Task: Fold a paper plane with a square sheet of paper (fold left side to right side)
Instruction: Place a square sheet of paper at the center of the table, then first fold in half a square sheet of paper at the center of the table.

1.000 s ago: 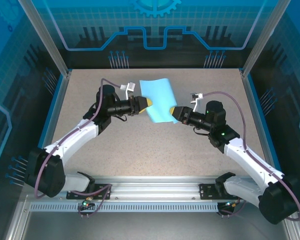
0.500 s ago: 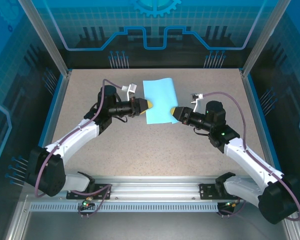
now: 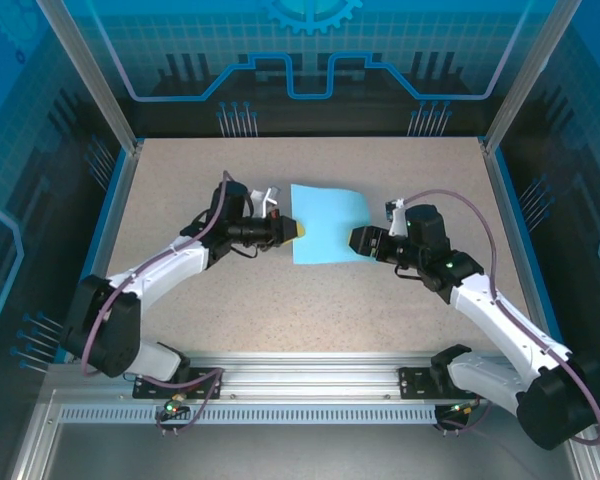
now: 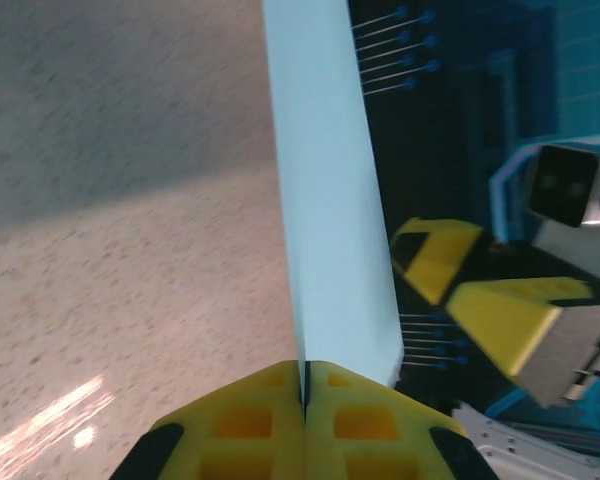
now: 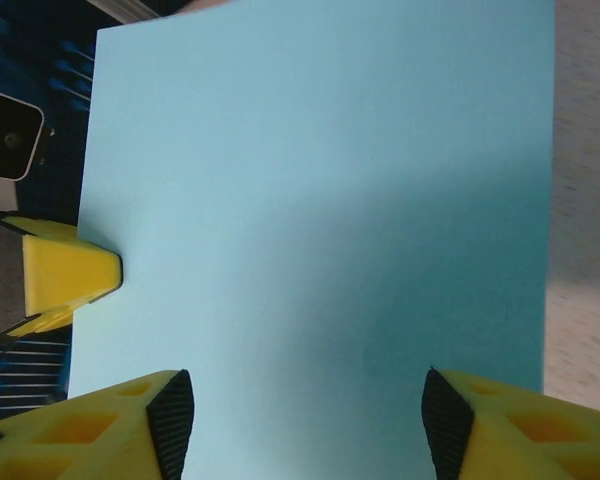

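The square sheet of paper (image 3: 330, 222) hung above the worktop (image 3: 280, 300) between two low, outstretched arms: left gripper (image 3: 296, 230) clenched on its left edge, right gripper (image 3: 357, 240) spread open at its right edge.

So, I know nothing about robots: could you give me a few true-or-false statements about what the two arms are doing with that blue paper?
1. The left tool is pinched shut on an edge of the light-blue sheet of paper. True.
2. The right tool is clamped shut too. False: its jaws stand open.
3. Seen from above, the sheet lies between the two tools. True.
4. The sheet is already a pointed plane. False: it is a plain four-cornered sheet.
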